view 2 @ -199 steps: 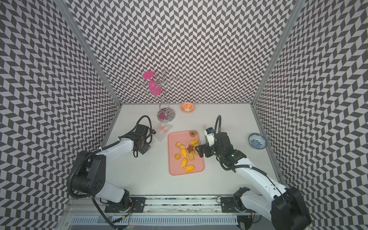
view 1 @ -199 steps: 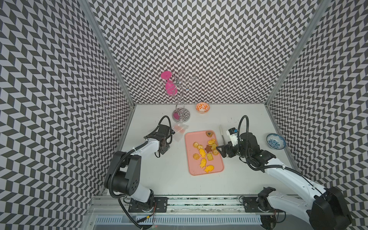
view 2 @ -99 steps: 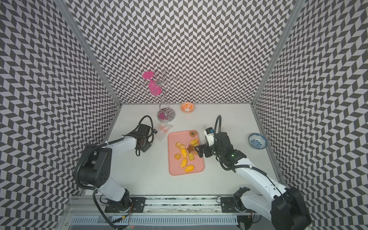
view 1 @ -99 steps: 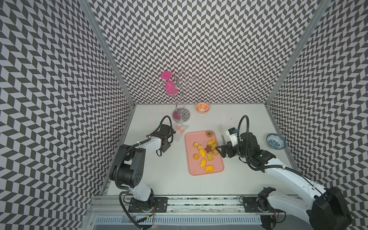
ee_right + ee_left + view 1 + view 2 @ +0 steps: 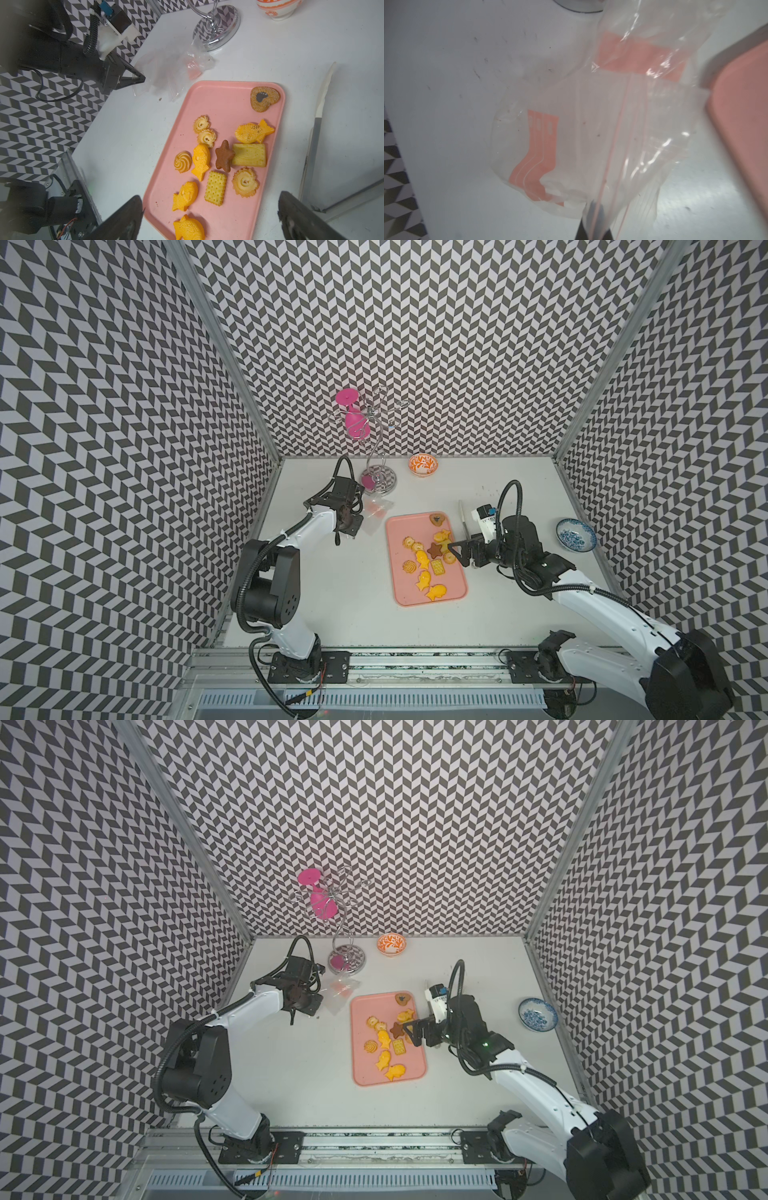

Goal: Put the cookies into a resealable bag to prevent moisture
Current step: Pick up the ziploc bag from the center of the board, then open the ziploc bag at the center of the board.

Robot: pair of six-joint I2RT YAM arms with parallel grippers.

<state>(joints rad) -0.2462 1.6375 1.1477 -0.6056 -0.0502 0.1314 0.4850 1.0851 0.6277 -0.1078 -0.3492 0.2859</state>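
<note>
White tabletop (image 5: 353,622) (scuffed) within chevron walls (image 5: 415,344), pink tray (image 5: 399,526) of cookies (image 5: 422,559)

cookies (image 5: 424,562) on tray (image 5: 415,597), centre | bag (image 5: 376,512) just beside tray's back-left corner | stand (image 5: 380,482) behind bag | back bowl (image 5: 423,465) right of stand | right bowl (image 5: 576,534) well right of tray | left gripper (image 5: 139,79) on bag's left edge | right gripper (image 5: 459,552) over tray's right edge

White-shelled arms (image 5: 307,526); black joints (image 5: 270,593), black ribbed cables (image 5: 92,29)
</note>
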